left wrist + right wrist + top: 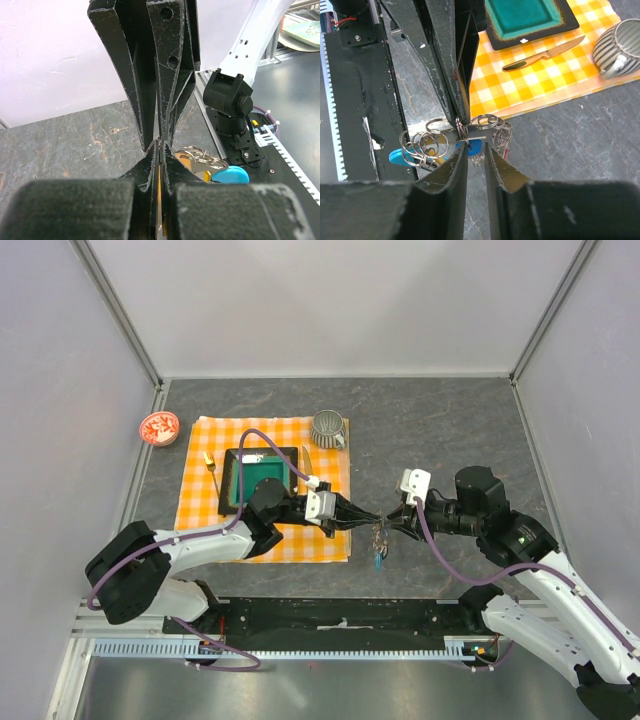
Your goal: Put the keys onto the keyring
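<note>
The keyring bunch of steel split rings hangs between both grippers, just right of the cloth. My left gripper is shut, pinching one ring; a thin yellow edge shows between its jaws. The cyan crescent tag hangs on the rings, with a yellow-headed key and a blue piece among them. Facing it, my right gripper has its jaws a little apart. A thin metal blade lies across their tips.
An orange checked cloth carries a teal tray, a knife and a striped grey cup. A red-and-white bowl sits at far left. The black base rail runs just below the grippers.
</note>
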